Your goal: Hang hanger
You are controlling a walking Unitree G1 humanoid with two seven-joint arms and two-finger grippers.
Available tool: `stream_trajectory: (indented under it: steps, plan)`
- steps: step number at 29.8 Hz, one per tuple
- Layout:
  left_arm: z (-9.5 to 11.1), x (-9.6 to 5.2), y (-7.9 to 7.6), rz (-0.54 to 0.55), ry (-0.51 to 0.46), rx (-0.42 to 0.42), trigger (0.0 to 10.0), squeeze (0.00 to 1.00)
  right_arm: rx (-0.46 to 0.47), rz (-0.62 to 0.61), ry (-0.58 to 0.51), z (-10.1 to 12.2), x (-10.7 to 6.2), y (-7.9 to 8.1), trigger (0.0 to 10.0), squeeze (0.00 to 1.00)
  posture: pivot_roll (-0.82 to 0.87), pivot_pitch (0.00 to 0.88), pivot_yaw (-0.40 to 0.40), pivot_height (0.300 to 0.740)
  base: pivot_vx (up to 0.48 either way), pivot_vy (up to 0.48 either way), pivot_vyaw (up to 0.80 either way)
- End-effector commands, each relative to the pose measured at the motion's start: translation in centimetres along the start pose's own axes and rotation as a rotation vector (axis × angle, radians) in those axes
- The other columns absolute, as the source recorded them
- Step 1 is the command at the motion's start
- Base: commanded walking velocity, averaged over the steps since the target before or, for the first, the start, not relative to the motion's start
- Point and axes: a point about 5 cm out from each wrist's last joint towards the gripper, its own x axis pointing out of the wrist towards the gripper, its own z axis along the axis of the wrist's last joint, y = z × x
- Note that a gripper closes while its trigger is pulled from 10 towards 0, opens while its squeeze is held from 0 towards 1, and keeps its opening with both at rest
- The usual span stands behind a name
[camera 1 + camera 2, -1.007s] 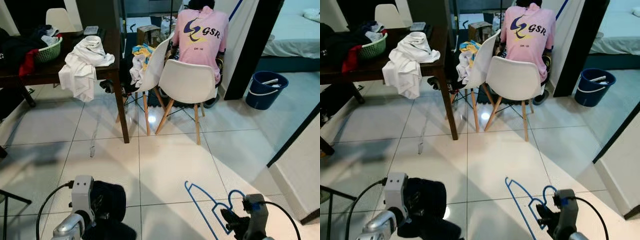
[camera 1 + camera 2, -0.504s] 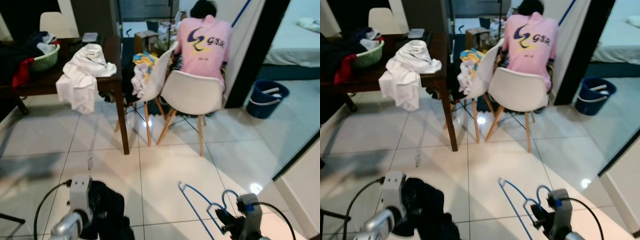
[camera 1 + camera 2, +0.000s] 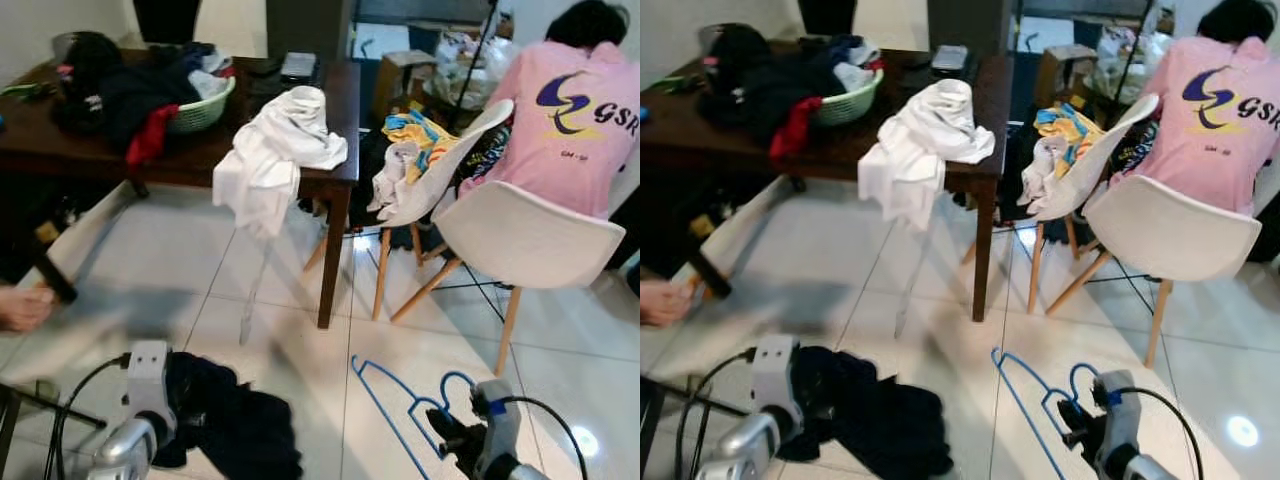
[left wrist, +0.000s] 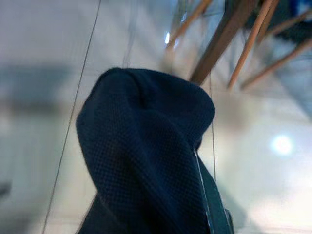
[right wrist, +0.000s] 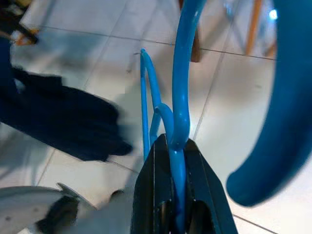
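A blue wire hanger (image 3: 395, 395) hangs low over the white floor tiles at the lower right. My right gripper (image 3: 447, 440) is shut on it just below the hook, and the right wrist view shows the blue wire (image 5: 181, 97) pinched between the black fingers (image 5: 151, 195). At the lower left my left gripper (image 3: 180, 410) is shut on a dark navy garment (image 3: 235, 430), which drapes over the fingers and hides them. The same cloth (image 4: 146, 156) bulges close in front of the left wrist camera.
A dark wooden table (image 3: 335, 120) stands ahead with a white shirt (image 3: 275, 150) draped over its corner and a green basket (image 3: 205, 105) of clothes on it. To the right, two white chairs (image 3: 530, 240), one with a person in a pink shirt (image 3: 580, 120). A person's foot (image 3: 20, 305) is at the left edge.
The whole view has swung left, so the table is now in the middle and the bucket is out of frame. Both grippers keep their holds. A foot has come in at the left edge.
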Motion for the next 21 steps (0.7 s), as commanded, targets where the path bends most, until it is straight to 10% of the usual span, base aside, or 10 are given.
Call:
stream_trajectory:
  steps: [1,11,15,17,19,20,21]
  plan:
    - [0.0,0.0,-0.2,-0.013,-0.008,0.001,10.0,0.0,0.011,-0.01,-0.011,0.0,-0.2,-0.2,10.0,0.0,0.0,0.119,-0.004,0.74,0.48,0.0,0.0]
    - [4.1,0.8,-0.6,-0.049,-0.146,0.053,10.0,0.0,0.011,-0.005,-0.017,0.1,-0.1,-0.2,10.0,0.0,0.0,0.12,-0.004,0.74,0.48,0.0,0.0]
    - [10.4,1.1,-1.2,-0.097,-0.359,0.075,10.0,0.0,0.024,-0.006,-0.027,0.2,-0.2,-0.2,10.0,0.0,0.0,0.122,-0.006,0.74,0.48,0.0,0.0]
    - [20.6,-0.3,-2.5,-0.152,-0.667,0.139,10.0,0.0,0.032,-0.009,-0.03,0.3,-0.2,-0.3,10.0,0.0,0.0,0.123,-0.012,0.74,0.48,0.0,0.0]
    - [20.6,-0.3,-2.5,-0.152,-0.667,0.139,10.0,0.0,0.032,-0.009,-0.03,0.3,-0.2,-0.3,10.0,0.0,0.0,0.123,-0.012,0.74,0.48,0.0,0.0]
    - [26.1,-2.1,-3.8,-0.212,-0.84,0.163,10.0,0.0,0.035,-0.01,-0.029,0.3,-0.2,-0.4,10.0,0.0,0.0,0.121,-0.018,0.74,0.48,0.0,0.0]
    - [26.1,-2.1,-3.8,-0.212,-0.84,0.163,10.0,0.0,0.035,-0.01,-0.029,0.3,-0.2,-0.4,10.0,0.0,0.0,0.121,-0.018,0.74,0.48,0.0,0.0]
